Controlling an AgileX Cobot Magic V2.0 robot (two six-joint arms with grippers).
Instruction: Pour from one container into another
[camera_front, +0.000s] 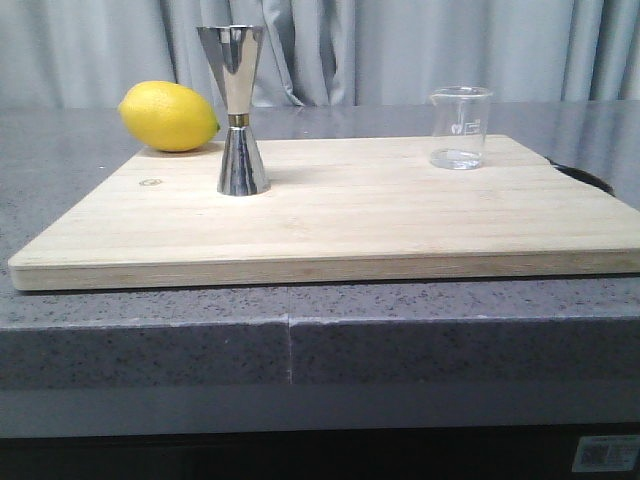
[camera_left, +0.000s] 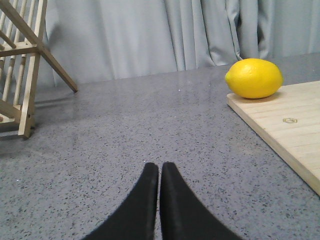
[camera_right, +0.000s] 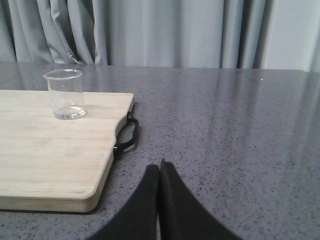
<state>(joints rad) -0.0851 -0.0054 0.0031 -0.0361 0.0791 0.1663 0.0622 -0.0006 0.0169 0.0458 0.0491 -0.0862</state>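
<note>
On the board (camera_front: 330, 215) two containers are stood upright and well apart: a steel jigger (camera_front: 238, 110) toward the left, and a glass beaker (camera_front: 461, 127) toward the back right. A lemon (camera_front: 168, 116) is parked at the board's back-left corner, near the jigger but not touching it. What's inside the jigger can't be seen from this angle, and the beaker looks clear, with maybe a thin film at the bottom (hard to call). So the scene could fit either a pour that's yet to come or one that's already been done and everything set back down.

Neither container is being held. The left gripper (camera_left: 159, 172) is seen low over the bare counter (camera_left: 150, 130) off the board's left edge, fingers pressed together with nothing between them. The right gripper (camera_right: 159, 170) is the same story, tips closed on nothing, over the counter beside the board's black handle (camera_right: 127, 135).

Risk-wise, the jigger is the worry. It's tall, narrow at the waist and polished, so it could easily be tipped by a nudge up high or slipped in a pinch. If it's grabbed with closed fingers it'd just get shoved over, possibly into the lemon. The beaker is light and thin-walled, so it could be knocked or skated along the board if its rim gets clipped during a pour.
</note>
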